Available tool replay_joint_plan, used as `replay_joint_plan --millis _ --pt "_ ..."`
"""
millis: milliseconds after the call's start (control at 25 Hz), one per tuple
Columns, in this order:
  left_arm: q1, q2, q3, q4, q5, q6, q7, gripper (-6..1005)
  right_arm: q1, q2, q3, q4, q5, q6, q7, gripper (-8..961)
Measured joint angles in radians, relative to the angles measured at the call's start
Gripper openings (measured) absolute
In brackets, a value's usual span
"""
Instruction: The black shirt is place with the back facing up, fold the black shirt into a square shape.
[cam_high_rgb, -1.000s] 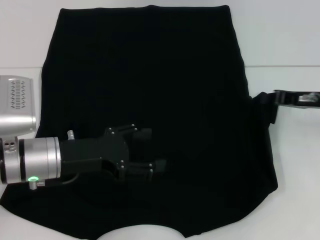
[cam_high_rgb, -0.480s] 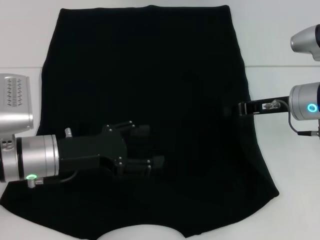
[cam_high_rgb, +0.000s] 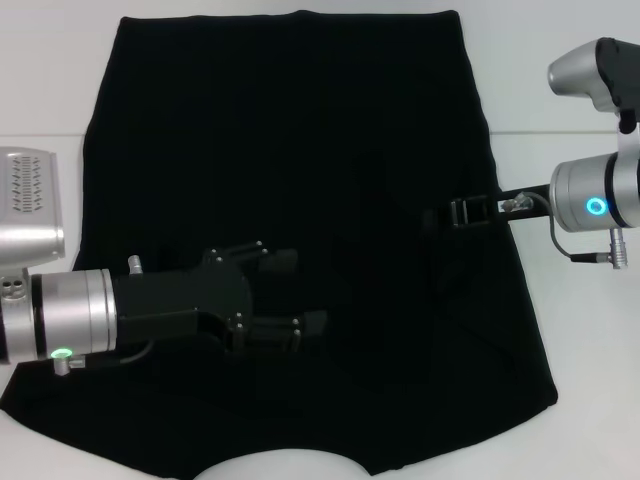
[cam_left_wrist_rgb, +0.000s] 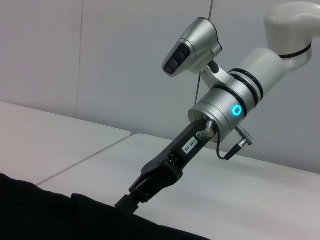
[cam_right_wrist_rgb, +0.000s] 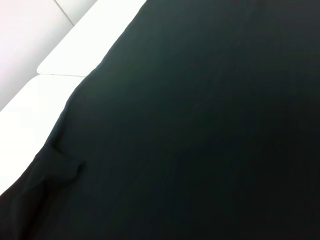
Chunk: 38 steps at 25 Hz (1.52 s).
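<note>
Since the earlier frames the right gripper (cam_high_rgb: 440, 214) has travelled in from the right edge of the head view onto the black shirt (cam_high_rgb: 300, 130), carrying the shirt's right edge inward as a fold. Its fingers are clamped on that fabric. The shirt lies spread across the white table (cam_high_rgb: 590, 330), filling the frame's centre, while the left gripper (cam_high_rgb: 305, 295) sits over its lower left with fingers apart.

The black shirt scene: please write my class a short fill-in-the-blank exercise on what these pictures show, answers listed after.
1. The black shirt lies spread on a ____ table.
2. The left gripper hovers over the shirt with its fingers ____.
3. The right gripper reaches in over the shirt's ____ edge.

Missing words: white; open; right
</note>
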<state>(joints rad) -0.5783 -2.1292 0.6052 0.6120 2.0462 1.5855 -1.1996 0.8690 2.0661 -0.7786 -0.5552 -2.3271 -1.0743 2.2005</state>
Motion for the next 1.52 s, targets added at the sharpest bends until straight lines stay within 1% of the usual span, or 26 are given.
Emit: replay_joint_plan --millis 200,520,760,1000,1240,1520 --pt "0.0 0.0 0.0 0.0 0.0 -0.007 0.0 903 -0.001 0.0 -0.006 0.0 0.0 0.023 0.02 18" --pt "-0.001 0.0 0.001 -0.002 0.0 -0.009 0.0 901 -0.013 -0.02 -0.011 0.011 -0.057 0.057 0.11 20" --pt "-0.001 -0.001 0.001 -0.001 0.0 -0.003 0.0 900 -0.015 -0.021 -0.011 0.038 -0.105 0.063 0.146 244" --pt "0.002 -0.002 0.001 0.0 0.0 -0.002 0.0 900 -0.021 -0.021 -0.011 0.052 -0.112 0.081 0.148 355" --pt "0.003 -0.002 0.001 0.0 0.0 -0.001 0.0 900 -0.024 -0.009 -0.011 0.059 -0.113 0.105 0.147 355" --pt "0.003 0.001 0.001 0.001 0.0 -0.003 0.0 900 -0.022 -0.007 -0.011 0.09 -0.111 0.135 0.139 354"
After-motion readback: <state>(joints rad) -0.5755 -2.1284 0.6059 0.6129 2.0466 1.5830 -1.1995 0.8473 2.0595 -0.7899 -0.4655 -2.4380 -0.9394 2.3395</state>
